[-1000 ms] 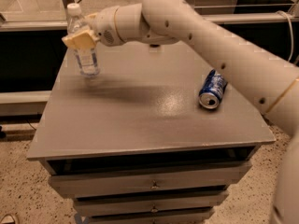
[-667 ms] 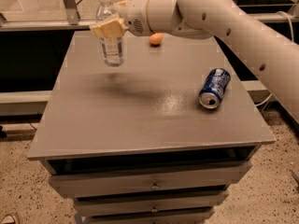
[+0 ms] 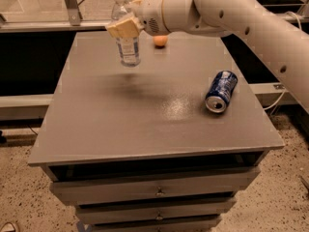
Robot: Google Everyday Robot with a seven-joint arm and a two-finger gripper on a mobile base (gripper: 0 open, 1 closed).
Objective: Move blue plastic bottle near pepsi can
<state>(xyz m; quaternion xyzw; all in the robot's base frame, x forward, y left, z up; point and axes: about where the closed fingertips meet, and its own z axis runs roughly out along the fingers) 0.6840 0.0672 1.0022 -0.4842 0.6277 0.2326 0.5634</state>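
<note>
blue plastic bottle point(image 3: 129, 50): upright, aloft in gripper point(image 3: 125, 27) | pepsi can point(image 3: 221, 91): on side, right

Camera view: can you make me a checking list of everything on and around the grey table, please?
Surface: grey table, flat top, drawers underneath.
Job's things: blue plastic bottle upright, held above the table's back; pepsi can lying on its side towards the picture's right edge, well apart from the bottle.
Clutter: small orange ball at the back of the table.
Grippers: gripper shut on the bottle's upper part, above the table's back.
Cables: pale cable beside the table, picture's right.
Surroundings: speckled floor; metal rail behind.
</note>
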